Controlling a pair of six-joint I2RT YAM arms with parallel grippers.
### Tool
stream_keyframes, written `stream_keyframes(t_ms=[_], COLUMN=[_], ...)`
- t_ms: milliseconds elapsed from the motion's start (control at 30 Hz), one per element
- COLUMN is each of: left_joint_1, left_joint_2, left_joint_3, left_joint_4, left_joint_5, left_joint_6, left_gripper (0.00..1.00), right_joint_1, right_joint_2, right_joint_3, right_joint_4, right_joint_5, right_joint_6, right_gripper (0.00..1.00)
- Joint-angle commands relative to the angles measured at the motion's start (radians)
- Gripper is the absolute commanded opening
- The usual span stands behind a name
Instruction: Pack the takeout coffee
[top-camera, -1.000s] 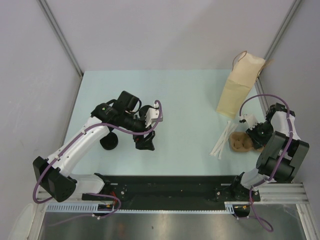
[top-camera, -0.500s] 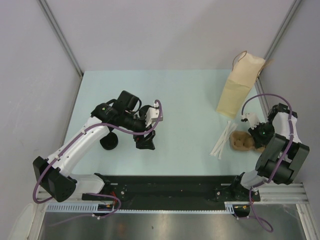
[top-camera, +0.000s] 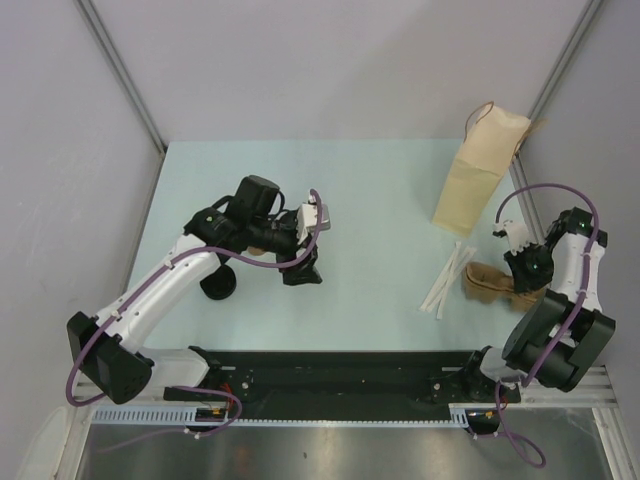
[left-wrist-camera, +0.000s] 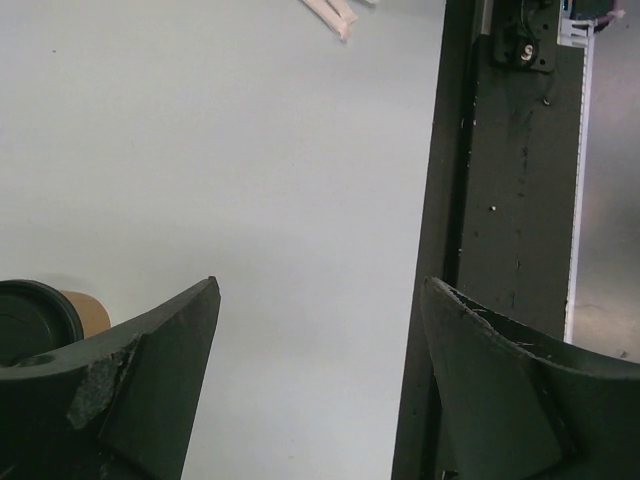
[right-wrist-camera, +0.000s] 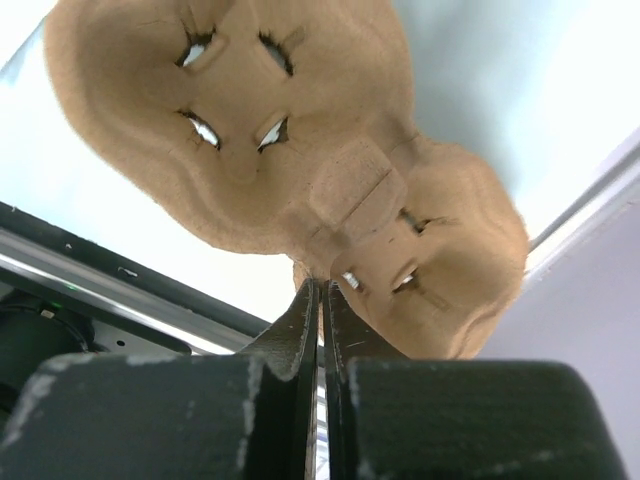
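Two right fingers (right-wrist-camera: 288, 342) are seen pressed together on the rim of a brown moulded-pulp cup tray (right-wrist-camera: 250, 130); the left fingers (left-wrist-camera: 150, 360) are held apart above the pale bench (left-wrist-camera: 250, 150), just beside a black-lidded tan kraft-paper cup (left-wrist-camera: 35, 320).

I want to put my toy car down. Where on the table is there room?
The table is bare in its middle, between the left fingers and the white sticks. So is the far edge, left of the paper bag. The right side is crowded: bag, sticks, pulp tray.
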Motion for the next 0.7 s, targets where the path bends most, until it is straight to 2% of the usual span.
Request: stream_keyframes(t_ms=[0, 200, 333, 467, 500, 567, 667], left_joint_1=[-0.009, -0.009, -0.009, -0.009, -0.009, -0.009, -0.009], left_joint_2=[-0.025, -0.034, -0.050, -0.059, -0.061, -0.067, -0.067], left_joint_3=[-0.013, -0.038, -0.058, -0.062, -0.062, -0.068, -0.070], left_joint_4=[0.110, 0.159, 0.180, 0.173, 0.173, 0.171, 0.168], left_joint_5=[-0.004, -0.024, -0.033, -0.038, -0.038, -0.039, -0.038], left_joint_6=[-0.031, -0.041, -0.045, -0.041, -0.039, -0.041, -0.039], left_gripper=[0.86, 0.86, 0.87, 0.87, 0.87, 0.88, 0.88], right_joint_1=[0.001, 0.008, 0.031, 0.054, 0.050, 0.025, -0.016], right_joint_2=[-0.082, -0.137, -0.201, -0.171, -0.163, -0.125, -0.048], right_joint_3=[0.039, 0.036, -0.033, -0.031, -0.027, -0.004, 0.036], right_joint_4=[0.009, 0.014, 0.067, 0.054, 0.048, 0.022, -0.007], right_joint_5=[-0.018, -0.024, -0.002, 0.034, 0.039, 0.024, -0.001], right_joint_6=[0.022, 0.029, 0.024, 0.047, 0.045, 0.035, 0.029], right_gripper=[0.00, 0.00, 0.00, 0.00, 0.02, 0.17, 0.20])
